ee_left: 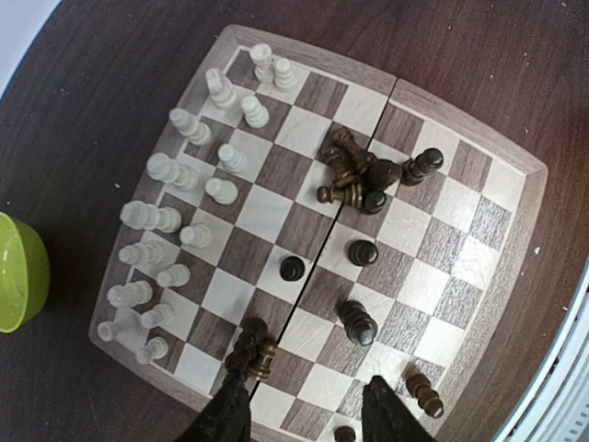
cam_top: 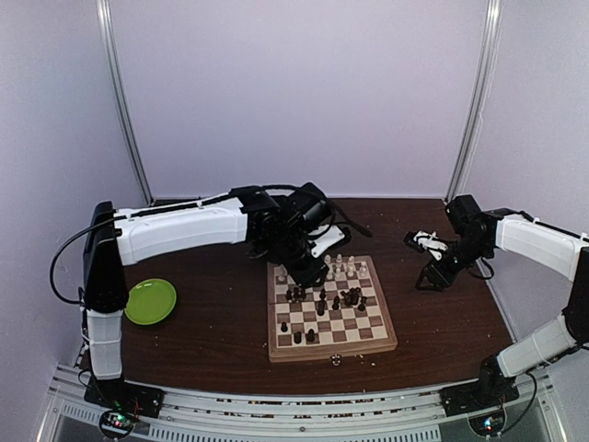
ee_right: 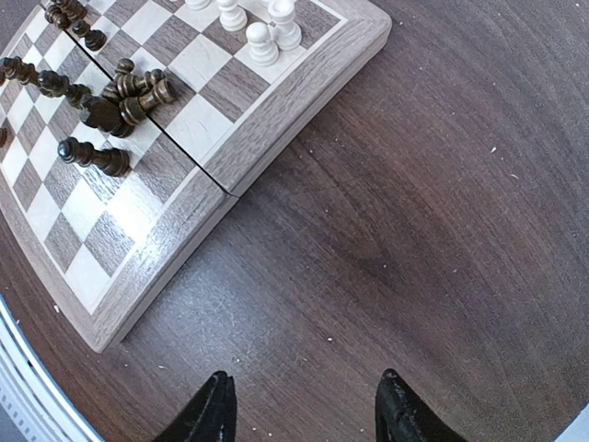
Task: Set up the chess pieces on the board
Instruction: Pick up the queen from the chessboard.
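The board (cam_top: 331, 353) lies mid-table with chess pieces on it. In the left wrist view the board (ee_left: 313, 63) carries cream-white pieces (ee_left: 152, 217) standing in two rows along its left side. Dark pieces are scattered: a heap (ee_left: 354, 175) lying on its side, and a few upright ones (ee_left: 357, 322). My left gripper (ee_left: 308, 410) is open above the board. Two dark pieces (ee_left: 250, 348) lie right by its left finger (ee_left: 225, 414). My right gripper (ee_right: 306, 405) is open and empty over bare table, to the right of the board (ee_right: 294, 106).
A lime-green plate (cam_top: 150, 301) sits at the table's left. A lime-green bowl (ee_left: 14, 272) shows at the left edge of the left wrist view. Pale crumbs dot the dark table (ee_right: 442, 230). The left arm (cam_top: 184, 226) reaches over the board's far-left corner.
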Motion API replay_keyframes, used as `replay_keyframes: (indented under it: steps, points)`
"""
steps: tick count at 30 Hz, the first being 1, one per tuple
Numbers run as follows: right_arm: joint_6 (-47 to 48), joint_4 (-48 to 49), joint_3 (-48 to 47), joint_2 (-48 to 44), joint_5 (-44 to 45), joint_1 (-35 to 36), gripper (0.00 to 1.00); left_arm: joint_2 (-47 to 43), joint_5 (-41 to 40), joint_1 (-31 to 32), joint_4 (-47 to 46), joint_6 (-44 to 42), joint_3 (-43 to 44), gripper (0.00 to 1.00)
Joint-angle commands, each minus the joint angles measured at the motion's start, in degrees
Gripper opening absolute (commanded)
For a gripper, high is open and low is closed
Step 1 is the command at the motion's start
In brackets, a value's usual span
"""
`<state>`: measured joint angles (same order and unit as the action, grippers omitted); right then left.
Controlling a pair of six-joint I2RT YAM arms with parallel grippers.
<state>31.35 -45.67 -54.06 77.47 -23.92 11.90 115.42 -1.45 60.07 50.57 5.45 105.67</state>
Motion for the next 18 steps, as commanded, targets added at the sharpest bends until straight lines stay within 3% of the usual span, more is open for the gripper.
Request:
replay_keyframes:
  steps: [1, 18]
  points:
    - [0.31, -0.73, -0.78, -1.05, 0.41, 0.40, 0.52, 4.27, 2.93, 0.24, -1.66, 2.34, 1.38, 0.43]
    - [0.46, -0.95, -0.69, -0.57, 1.06, 0.40, 0.53, 9.14, 6.20, 0.23, -5.25, 3.34, -0.80, 0.44]
